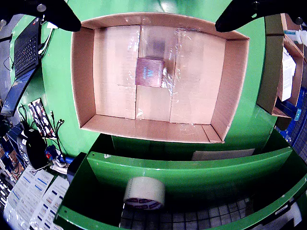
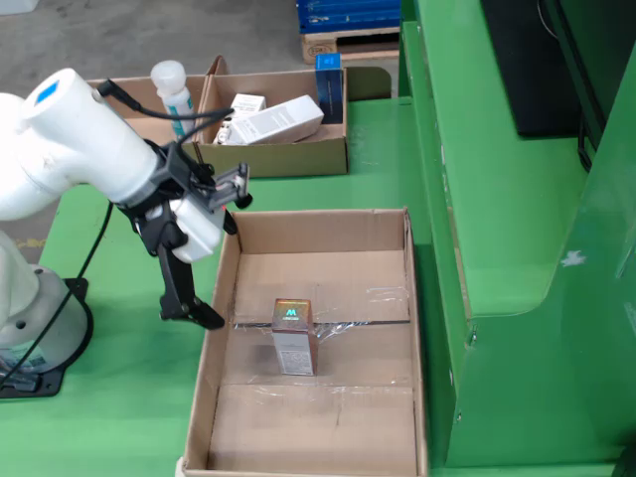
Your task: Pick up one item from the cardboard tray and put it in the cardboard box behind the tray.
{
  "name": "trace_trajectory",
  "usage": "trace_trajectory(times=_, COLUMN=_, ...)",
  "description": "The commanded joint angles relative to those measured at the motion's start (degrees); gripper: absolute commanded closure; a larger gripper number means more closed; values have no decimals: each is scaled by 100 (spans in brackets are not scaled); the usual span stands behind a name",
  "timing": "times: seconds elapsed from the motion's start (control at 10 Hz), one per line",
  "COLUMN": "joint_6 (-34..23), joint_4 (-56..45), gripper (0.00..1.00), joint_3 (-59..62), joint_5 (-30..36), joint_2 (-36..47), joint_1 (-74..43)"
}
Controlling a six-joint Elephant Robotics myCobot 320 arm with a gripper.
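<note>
In the fixed view, L to R: the end effector (image 2: 199, 298) was seen spread wide and empty above the left wall of the cardboard tray (image 2: 412, 298). A small maroon carton (image 2: 294, 338) stood upright mid-tray, so pickup and delivery appeared still to be done. More items remained in the box (image 2: 288, 157) behind.

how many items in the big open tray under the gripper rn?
1. A small carton stands upright near the middle of the big cardboard tray, on the taped seam; the wrist view shows it alone on the tray floor. Nothing appears hidden.
</note>
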Motion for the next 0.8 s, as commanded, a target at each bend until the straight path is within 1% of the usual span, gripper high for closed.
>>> trace_trajectory(times=0.0, joint_6=1099, joint_4=-92, gripper=0, joint_3=-420, joint_5=-594, joint_2=710, joint_1=1391)
trace_trajectory(times=0.1, joint_6=1099, joint_4=-92, gripper=0, joint_3=-420, joint_5=-594, joint_2=710, joint_1=1391)
trace_trajectory(times=0.2, joint_6=1336, joint_4=0, gripper=0, joint_3=-551, joint_5=-656, joint_2=690, joint_1=1579)
trace_trajectory(times=0.3, joint_6=1456, joint_4=-16, gripper=0, joint_3=-493, joint_5=-649, joint_2=576, joint_1=1639)
trace_trajectory(times=0.5, joint_6=1290, joint_4=-115, gripper=0, joint_3=276, joint_5=-384, joint_2=-178, joint_1=1343)
trace_trajectory(times=0.7, joint_6=1134, joint_4=-195, gripper=0, joint_3=729, joint_5=-159, joint_2=-608, joint_1=1071)
